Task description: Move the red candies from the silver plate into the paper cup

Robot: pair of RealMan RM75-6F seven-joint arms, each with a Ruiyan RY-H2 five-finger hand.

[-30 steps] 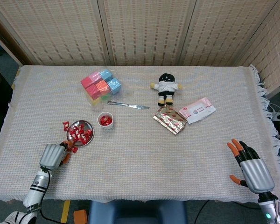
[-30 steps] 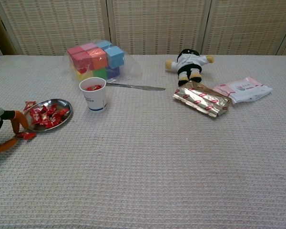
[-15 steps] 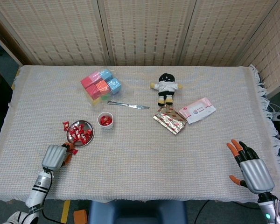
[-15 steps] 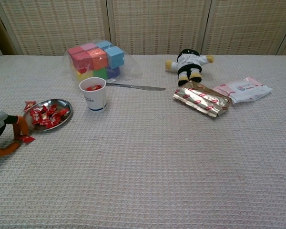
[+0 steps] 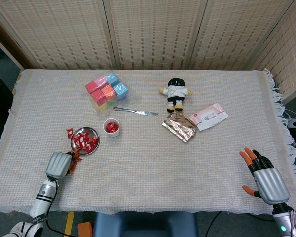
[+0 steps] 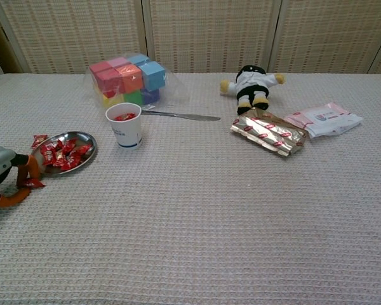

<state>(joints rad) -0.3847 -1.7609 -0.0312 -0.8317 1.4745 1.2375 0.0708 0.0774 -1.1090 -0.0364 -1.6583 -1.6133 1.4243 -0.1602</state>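
The silver plate (image 5: 84, 130) (image 6: 84, 135) sits at the left of the table with several red candies (image 5: 84, 141) (image 6: 62, 154) in it. The paper cup (image 5: 111, 127) (image 6: 124, 126) stands just right of it, with red candies inside. My left hand (image 5: 59, 164) (image 6: 1, 173) lies at the plate's near edge. Its fingers curl down onto one red candy (image 6: 33, 183) on the cloth beside the plate and pinch it. One more candy (image 5: 69, 132) (image 6: 39, 138) lies on the cloth left of the plate. My right hand (image 5: 264, 178) is held open above the near right corner, seen only in the head view.
Behind the cup are a bag of coloured blocks (image 5: 106, 90) and a table knife (image 5: 135, 111). A small doll (image 5: 175, 92), a foil candy pack (image 5: 179, 126) and a wipes packet (image 5: 208, 116) lie right of centre. The cloth's fringed edge runs down the right side.
My left hand has come down a little and its fingers have curled in around the candy beside the plate. The right hand has not moved.
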